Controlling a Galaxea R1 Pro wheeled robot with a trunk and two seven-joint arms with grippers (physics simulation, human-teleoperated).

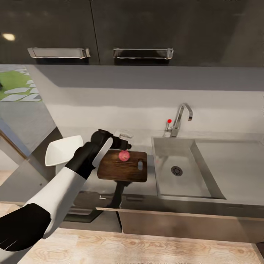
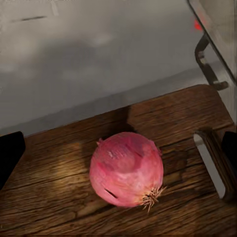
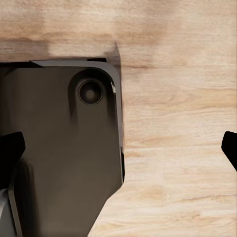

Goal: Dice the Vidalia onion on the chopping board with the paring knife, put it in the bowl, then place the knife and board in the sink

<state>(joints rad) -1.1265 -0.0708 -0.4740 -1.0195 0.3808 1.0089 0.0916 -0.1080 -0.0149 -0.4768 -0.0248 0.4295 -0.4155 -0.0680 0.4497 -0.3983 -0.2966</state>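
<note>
The white bowl [image 1: 64, 149] and the steel sink [image 1: 176, 170] both look empty. The pink onion [image 1: 124, 156] sits on the chopping board [image 1: 123, 168] on the grey worktop [image 1: 146, 185], beneath dark cupboards [image 1: 132, 31]. The left claw [image 1: 123, 145] hangs released just above it; the right claw [image 3: 121, 148] is spread over wooden floor [image 3: 177, 123].

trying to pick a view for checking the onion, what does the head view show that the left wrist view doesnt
Only the head view: the sink with its drain and tap, the white bowl on the countertop, the upper cabinets, the left arm reaching over the board, and the whole board outline.
Only the left wrist view: the onion's papery pink skin and dried root tuft, the board's wood grain up close, and the dark fingertips at the picture's two sides, spread wide of the onion.
Both: the onion resting on the chopping board, untouched, and the handle slot.
</note>
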